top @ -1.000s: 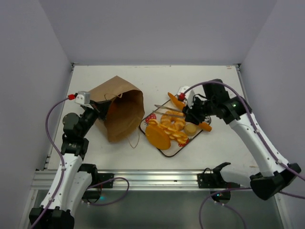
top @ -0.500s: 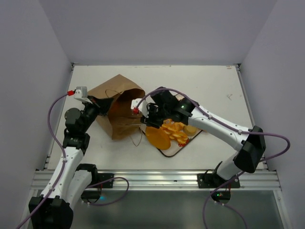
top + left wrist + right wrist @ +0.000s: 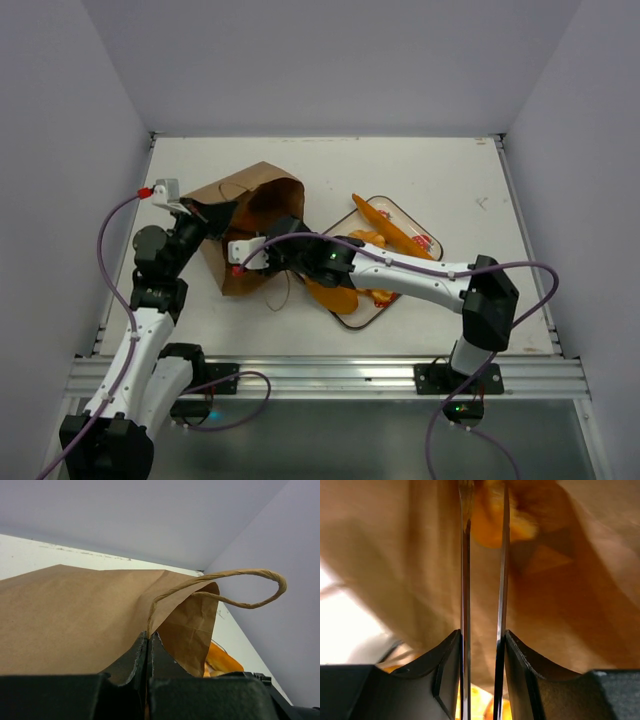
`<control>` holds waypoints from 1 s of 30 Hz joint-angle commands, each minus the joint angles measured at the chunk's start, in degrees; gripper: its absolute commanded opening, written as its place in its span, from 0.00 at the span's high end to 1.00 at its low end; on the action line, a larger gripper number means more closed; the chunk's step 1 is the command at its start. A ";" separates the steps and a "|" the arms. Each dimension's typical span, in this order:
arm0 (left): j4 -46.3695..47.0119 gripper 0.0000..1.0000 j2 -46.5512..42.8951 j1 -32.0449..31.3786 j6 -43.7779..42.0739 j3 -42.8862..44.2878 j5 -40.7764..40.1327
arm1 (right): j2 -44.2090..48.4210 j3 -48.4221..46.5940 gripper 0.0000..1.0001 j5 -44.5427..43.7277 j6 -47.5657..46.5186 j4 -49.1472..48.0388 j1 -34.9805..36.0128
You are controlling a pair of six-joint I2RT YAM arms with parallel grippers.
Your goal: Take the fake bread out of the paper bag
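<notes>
The brown paper bag (image 3: 255, 195) lies on its side, mouth towards the tray. My left gripper (image 3: 205, 215) is shut on the bag's rim (image 3: 149, 625), holding the mouth up; a loop handle (image 3: 240, 587) arches beside it. My right gripper (image 3: 272, 238) is shut on metal tongs (image 3: 465, 580) and reaches into the bag's mouth. A blurred orange piece of fake bread (image 3: 492, 522) lies deep in the bag at the tongs' tips; whether it is pinched I cannot tell. More fake bread (image 3: 330, 290) lies on the tray, with a baguette (image 3: 385, 222) across it.
The white tray (image 3: 398, 206) sits right of the bag at mid-table, under my right forearm. The bag's second handle (image 3: 283, 292) trails on the table near the tray. Grey walls close in the left, back and right sides.
My right arm swung left from over the tray, carrying the tongs into the bag's mouth. The left gripper kept its hold and raised the rim slightly.
</notes>
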State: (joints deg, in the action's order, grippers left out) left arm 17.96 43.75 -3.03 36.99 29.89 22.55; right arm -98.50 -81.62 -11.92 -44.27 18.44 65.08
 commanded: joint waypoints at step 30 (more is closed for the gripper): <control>1.21 1.00 -0.42 -0.14 -0.17 2.89 1.10 | -2.66 -8.81 0.55 -8.82 0.68 3.97 0.31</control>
State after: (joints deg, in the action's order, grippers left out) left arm 17.69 43.62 -3.03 36.88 30.52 22.61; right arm -105.10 -86.65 -21.10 -45.41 20.80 64.88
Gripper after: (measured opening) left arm 0.010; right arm 0.452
